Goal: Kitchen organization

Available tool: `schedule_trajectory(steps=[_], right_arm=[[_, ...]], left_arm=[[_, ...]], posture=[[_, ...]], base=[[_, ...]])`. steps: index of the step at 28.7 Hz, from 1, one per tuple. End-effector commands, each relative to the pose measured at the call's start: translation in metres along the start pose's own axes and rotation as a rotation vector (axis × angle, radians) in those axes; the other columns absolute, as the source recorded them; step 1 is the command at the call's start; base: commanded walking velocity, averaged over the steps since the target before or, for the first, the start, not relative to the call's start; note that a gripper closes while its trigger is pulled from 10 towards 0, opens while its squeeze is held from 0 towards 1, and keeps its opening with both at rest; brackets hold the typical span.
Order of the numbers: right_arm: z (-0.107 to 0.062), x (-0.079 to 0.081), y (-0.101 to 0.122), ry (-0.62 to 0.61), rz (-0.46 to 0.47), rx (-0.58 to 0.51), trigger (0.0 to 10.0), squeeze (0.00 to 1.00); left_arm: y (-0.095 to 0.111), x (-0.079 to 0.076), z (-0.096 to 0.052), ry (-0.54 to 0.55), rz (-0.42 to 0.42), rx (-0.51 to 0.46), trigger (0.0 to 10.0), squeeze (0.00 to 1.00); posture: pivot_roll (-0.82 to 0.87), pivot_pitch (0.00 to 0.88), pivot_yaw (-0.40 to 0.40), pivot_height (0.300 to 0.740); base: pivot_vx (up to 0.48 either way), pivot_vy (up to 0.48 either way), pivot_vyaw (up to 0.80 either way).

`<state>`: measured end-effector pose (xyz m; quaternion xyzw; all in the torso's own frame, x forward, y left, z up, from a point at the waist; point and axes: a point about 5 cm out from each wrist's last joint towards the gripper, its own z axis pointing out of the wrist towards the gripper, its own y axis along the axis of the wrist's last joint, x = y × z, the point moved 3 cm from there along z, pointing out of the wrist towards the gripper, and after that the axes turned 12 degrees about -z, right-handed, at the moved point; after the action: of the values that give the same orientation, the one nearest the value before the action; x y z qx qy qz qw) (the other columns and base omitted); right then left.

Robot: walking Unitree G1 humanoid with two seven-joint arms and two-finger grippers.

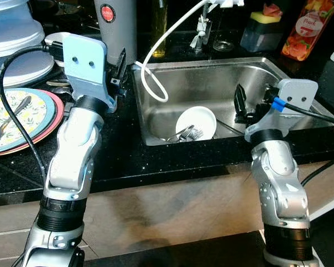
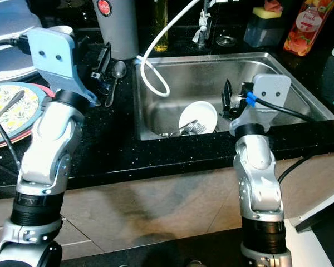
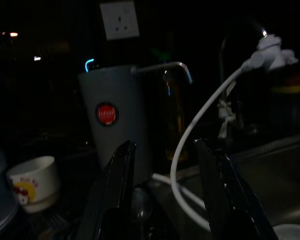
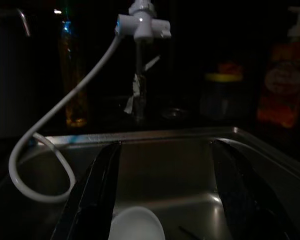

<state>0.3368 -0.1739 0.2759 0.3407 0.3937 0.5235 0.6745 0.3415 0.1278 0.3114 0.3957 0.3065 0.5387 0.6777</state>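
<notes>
A white bowl (image 1: 196, 122) lies on its side in the steel sink (image 1: 211, 78), with forks (image 1: 186, 133) resting in it. My right gripper (image 1: 240, 103) hovers open above the sink's right half, and the bowl (image 4: 135, 225) shows low between its fingers (image 4: 92, 195). A metal spoon (image 2: 116, 75) lies on the black counter at the sink's left rim. My left gripper (image 2: 103, 69) is open well above the counter, in front of a grey jug (image 3: 115, 115).
Floral plates (image 1: 16, 119) with a fork on them sit at the far left, stacked white dishes (image 1: 11, 44) behind. A white hose (image 1: 156, 61) loops from the tap into the sink. A small white cup (image 3: 32, 182), an oil bottle (image 1: 159, 28), a sponge holder (image 1: 261, 30) and an orange bottle (image 1: 307, 28) line the back.
</notes>
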Motion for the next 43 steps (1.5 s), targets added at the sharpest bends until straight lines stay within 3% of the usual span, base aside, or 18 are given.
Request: schedule_trajectory(steps=[1, 13, 33, 43], right_arm=[[0.0, 0.0, -0.003, 0.004, -0.001, 0.006, 10.0, 0.0], [0.001, -0.003, -0.005, 0.0, -0.005, 0.007, 10.0, 0.0], [0.003, -0.003, -0.006, 0.0, 0.011, 0.011, 10.0, 0.0], [0.002, -0.003, -0.006, 0.0, 0.012, 0.014, 10.0, 0.0]], left_arm=[[-0.005, 0.006, -0.005, 0.023, 0.013, 0.024, 10.0, 0.0], [-0.013, 0.009, -0.008, 0.051, 0.033, 0.047, 10.0, 0.0], [-0.016, 0.011, -0.007, 0.073, 0.024, 0.054, 10.0, 0.0], [-0.018, 0.013, -0.007, 0.085, 0.017, 0.064, 10.0, 0.0]], posture=[[0.08, 0.141, -0.014, 0.74], [0.07, 0.097, -0.016, 0.74], [0.07, 0.092, -0.016, 0.74], [0.07, 0.099, -0.015, 0.74]], base=[[0.0, 0.0, 0.0], [0.0, 0.0, 0.0], [0.0, 0.0, 0.0], [0.0, 0.382, 0.0]])
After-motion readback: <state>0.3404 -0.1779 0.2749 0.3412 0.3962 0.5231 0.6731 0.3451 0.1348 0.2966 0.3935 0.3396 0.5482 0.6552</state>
